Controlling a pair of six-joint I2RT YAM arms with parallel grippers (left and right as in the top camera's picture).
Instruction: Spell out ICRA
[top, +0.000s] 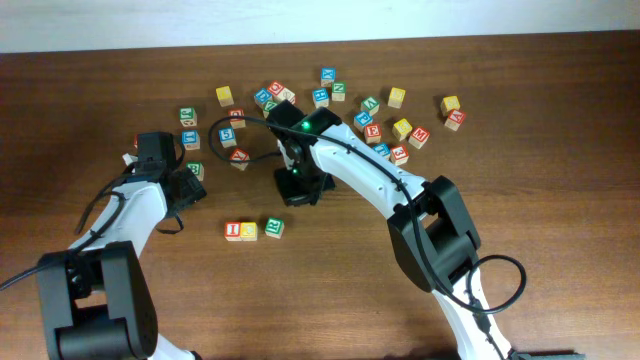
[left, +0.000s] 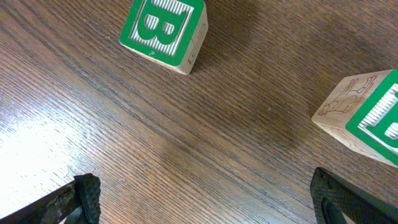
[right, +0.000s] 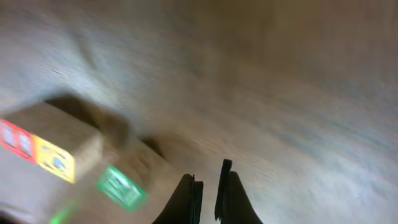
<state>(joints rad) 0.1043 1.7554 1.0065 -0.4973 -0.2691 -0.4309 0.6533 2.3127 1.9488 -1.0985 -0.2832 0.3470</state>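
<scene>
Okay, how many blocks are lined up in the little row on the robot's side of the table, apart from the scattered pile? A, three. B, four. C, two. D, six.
A: the overhead view shows just three there, a red-lettered block, a yellow block touching it, and a green-lettered block slightly apart on the end.

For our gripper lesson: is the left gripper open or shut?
Open: the left gripper shows its fingertips far apart in the wrist view, only table between them.
</scene>
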